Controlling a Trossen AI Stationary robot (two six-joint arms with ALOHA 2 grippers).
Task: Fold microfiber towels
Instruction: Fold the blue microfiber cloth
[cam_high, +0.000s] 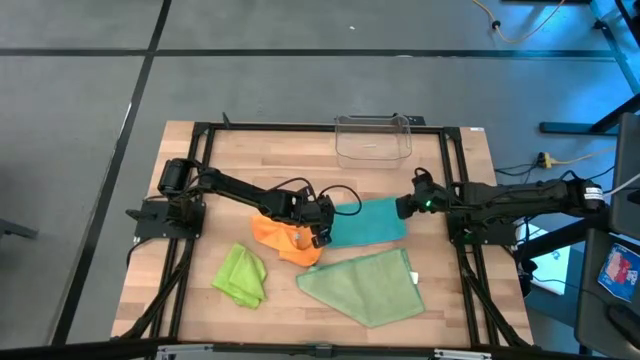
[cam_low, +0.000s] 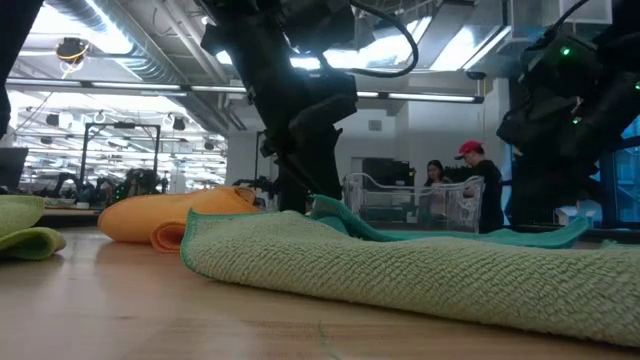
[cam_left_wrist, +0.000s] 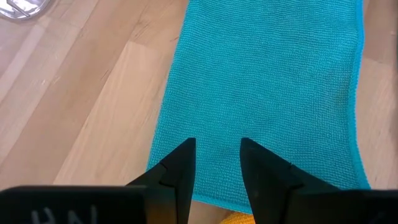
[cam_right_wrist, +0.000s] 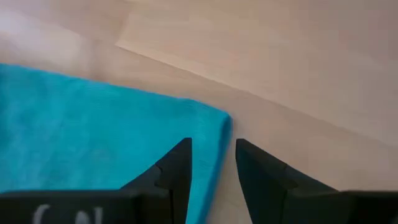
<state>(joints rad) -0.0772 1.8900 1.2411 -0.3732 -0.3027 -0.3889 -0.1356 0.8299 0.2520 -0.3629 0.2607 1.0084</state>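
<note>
From the low view both grippers' fingertips show above the pale sage green towel (cam_low: 430, 275), and the far people in the room are only small figures. In the high view the left gripper (cam_high: 322, 228) sits at one end of the teal towel (cam_high: 372, 220) and the right gripper (cam_high: 405, 207) at the opposite end, the towel lying flat between them. The left gripper's jaws stand narrowly apart with the teal cloth's near edge running between and just under them; whether they pinch it cannot be told. The right gripper's jaws are likewise narrowly parted, straddling the towel's edge by its corner, grip unclear. The teal cloth is a smooth, fine-looped rectangle. Just left of the left jaws lies the crumpled orange towel (cam_high: 280, 238), beyond it the bunched lime green towel (cam_high: 242, 275). A clear plastic bin (cam_high: 373, 138) stands well apart on the wooden table (cam_high: 450, 300).
</note>
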